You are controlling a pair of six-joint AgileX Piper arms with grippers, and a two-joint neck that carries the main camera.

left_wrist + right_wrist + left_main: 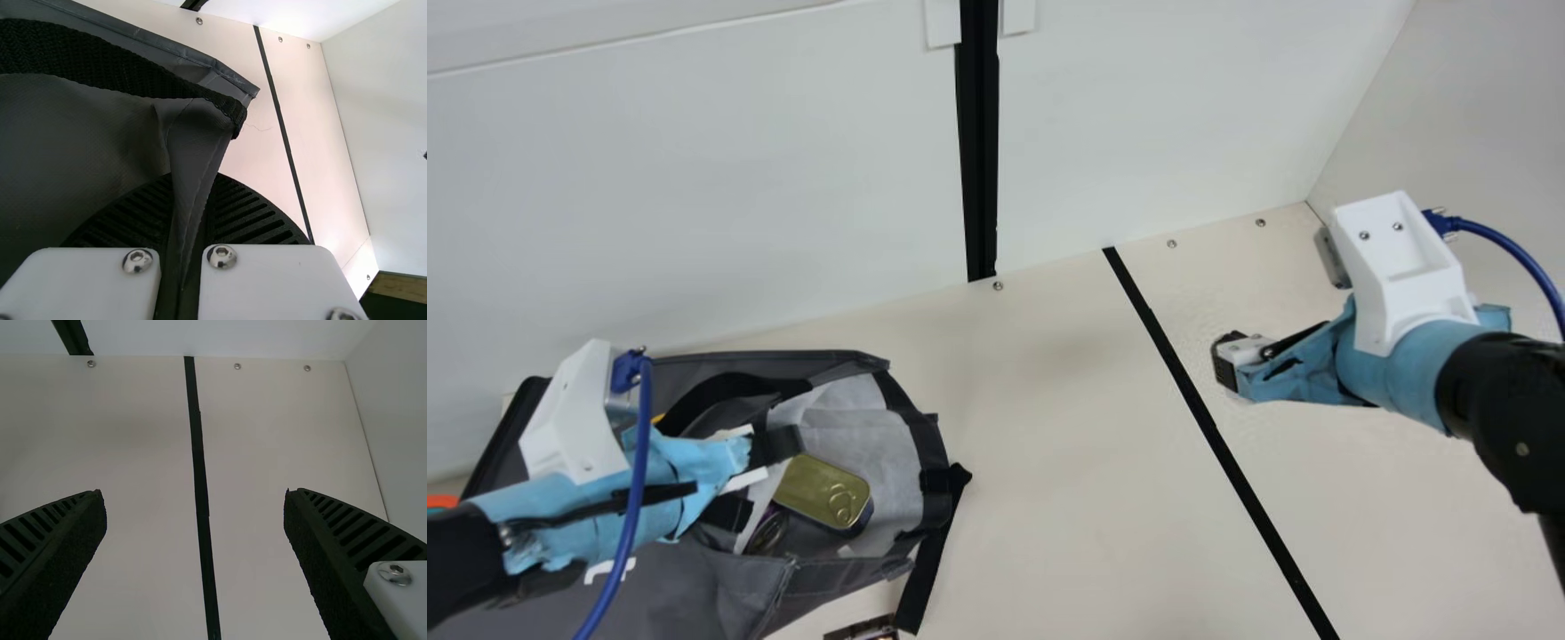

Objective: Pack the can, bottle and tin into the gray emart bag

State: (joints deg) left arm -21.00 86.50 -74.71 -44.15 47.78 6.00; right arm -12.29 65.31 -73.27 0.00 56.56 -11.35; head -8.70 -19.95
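Item, at the extreme left of the main view: an orange object [440, 502], cut off by the view's edge.

Item: the left arm [458, 551], black, wrapped in light blue near its end, fitted with a white bracket [565, 431] and a blue cable [638, 471]; it lay across the bag in that view.

Item: the gray emart bag [667, 596], lying on the surface [1032, 427], its mouth open toward the right, with a paler gray lining and black trim.

Item: the left claw [776, 446], at the bag's mouth, closed on a fold of gray bag fabric [193, 160]; the left wrist view showed the fold pinched between its ribbed fingers [257, 217].

Item: one round, dark metallic end [767, 532], inside the bag, perhaps that of the can, though shadow made it hard to tell.

Item: the tin [823, 489], gold, with a ring pull, inside the bag, just beside the round end.

Item: a small printed piece [863, 629], dark-edged, at the lower edge of the main view.

Item: a black strap [932, 573], running from the bag's mouth onto the surface.

Item: a black line [1205, 418], running slantwise along the surface.

Item: the right claw [1230, 360], to the right of the line in the main view, its fingers [327, 573] spread wide with a gap between them.
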